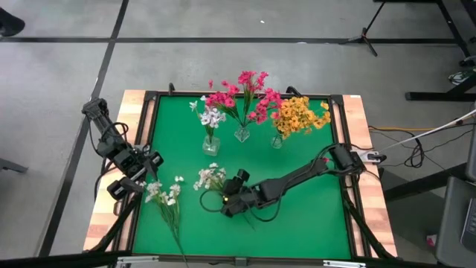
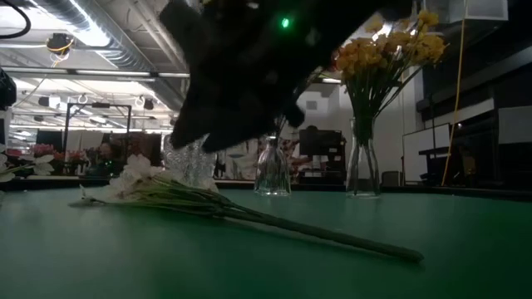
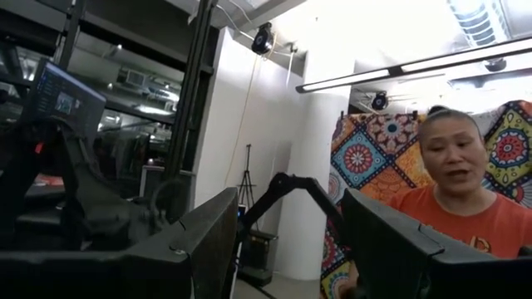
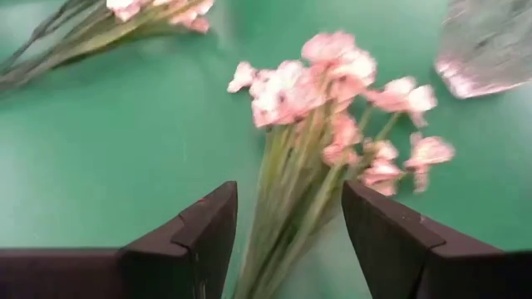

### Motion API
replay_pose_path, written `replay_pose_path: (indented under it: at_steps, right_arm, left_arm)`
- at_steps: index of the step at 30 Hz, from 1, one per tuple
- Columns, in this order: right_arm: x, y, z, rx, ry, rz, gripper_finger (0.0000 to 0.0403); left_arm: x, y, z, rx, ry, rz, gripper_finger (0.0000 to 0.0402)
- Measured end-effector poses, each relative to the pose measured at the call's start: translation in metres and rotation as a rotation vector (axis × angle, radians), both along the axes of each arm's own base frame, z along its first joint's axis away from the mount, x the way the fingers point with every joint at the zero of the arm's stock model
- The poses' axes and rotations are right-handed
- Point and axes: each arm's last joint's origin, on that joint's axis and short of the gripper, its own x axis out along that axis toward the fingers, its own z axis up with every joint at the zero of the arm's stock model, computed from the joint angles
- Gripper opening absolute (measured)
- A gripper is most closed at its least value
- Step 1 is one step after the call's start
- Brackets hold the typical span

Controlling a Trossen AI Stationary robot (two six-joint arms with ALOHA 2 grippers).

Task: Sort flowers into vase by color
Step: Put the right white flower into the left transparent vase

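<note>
The right gripper [image 4: 287, 232] hangs open low over the mat, a white sprig [image 4: 324, 124] lying between its fingers, blossoms toward 12 o'clock. A second sprig [image 1: 165, 199] lies at 9 o'clock; the vases [image 1: 242, 134] stand beyond.

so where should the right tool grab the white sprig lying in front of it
On the green stems just below the blossoms of the white sprig, coming down at a slant. It lies flat on the mat, and the right tool is open, its fingers either side of the bunched stems.

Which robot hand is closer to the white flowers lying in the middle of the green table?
Right. The right gripper straddles that white sprig's stems; the left gripper sits at the table's left edge.
</note>
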Motion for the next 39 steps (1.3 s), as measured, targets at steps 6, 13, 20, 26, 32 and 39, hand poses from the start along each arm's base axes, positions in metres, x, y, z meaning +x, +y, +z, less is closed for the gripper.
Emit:
replay_pose_path:
  at_steps: [6, 13, 20, 26, 32, 39]
  right_arm:
    - [-0.009, 0.000, 0.019, 0.012, 0.002, -0.038, 0.0218]
    - [-0.011, 0.012, 0.003, -0.007, 0.007, -0.061, 0.0218]
    - [-0.010, 0.016, -0.009, -0.025, 0.011, -0.068, 0.0218]
    - [-0.008, 0.019, -0.022, 0.015, 0.027, -0.059, 0.0218]
    - [-0.006, 0.022, -0.041, 0.082, 0.071, -0.023, 0.0218]
    - [-0.006, 0.021, -0.049, 0.083, 0.066, -0.085, 0.0208]
  left_arm:
    - [0.001, -0.001, -0.002, 0.017, 0.014, 0.000, 0.0214]
    - [0.001, -0.001, -0.002, 0.020, 0.013, 0.001, 0.0214]
    - [0.001, -0.001, -0.003, 0.024, 0.018, 0.000, 0.0214]
    - [0.001, -0.001, -0.003, 0.029, 0.024, 0.002, 0.0214]
    - [0.001, -0.001, -0.003, 0.029, 0.023, 0.000, 0.0214]
    - [0.001, -0.001, -0.003, 0.030, 0.023, 0.000, 0.0214]
